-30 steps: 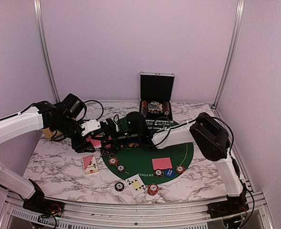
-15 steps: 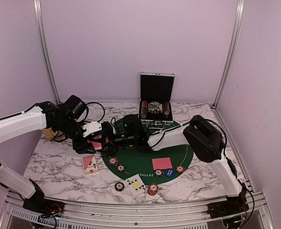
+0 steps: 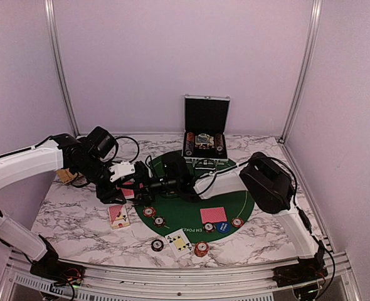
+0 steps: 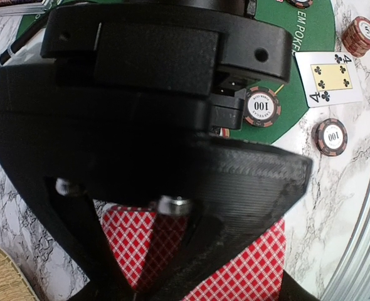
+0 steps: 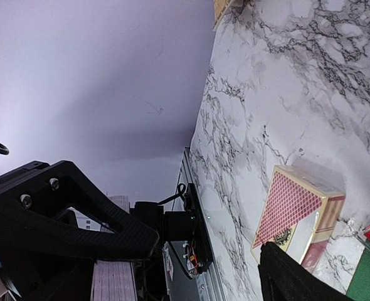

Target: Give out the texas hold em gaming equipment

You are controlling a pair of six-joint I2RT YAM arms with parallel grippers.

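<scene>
My left gripper [image 3: 126, 186] is shut on a stack of red-backed playing cards [image 4: 251, 263], held just above the marble at the mat's left edge. My right gripper [image 3: 141, 185] reaches in from the right and stands open right beside the left one; its black body fills the top of the left wrist view. In the right wrist view its fingers [image 5: 78, 216] stand wide apart. A card box [image 3: 118, 215] lies below both grippers. On the green mat [image 3: 185, 210] lie a red-backed card [image 3: 213, 215], a blue disc [image 3: 222, 227] and poker chips [image 3: 148, 212]. A face-up four of clubs [image 3: 179, 241] sits at the mat's near edge.
An open metal case [image 3: 206, 135] with chips stands at the back of the table. A straw basket [image 3: 64, 174] sits at the far left behind the left arm. Loose chips [image 3: 201, 249] lie near the front edge. Cables trail over the mat's rear half.
My right gripper has stayed close beside the left gripper, and its jaws have narrowed slightly. The left gripper has stayed almost in place with the cards.
</scene>
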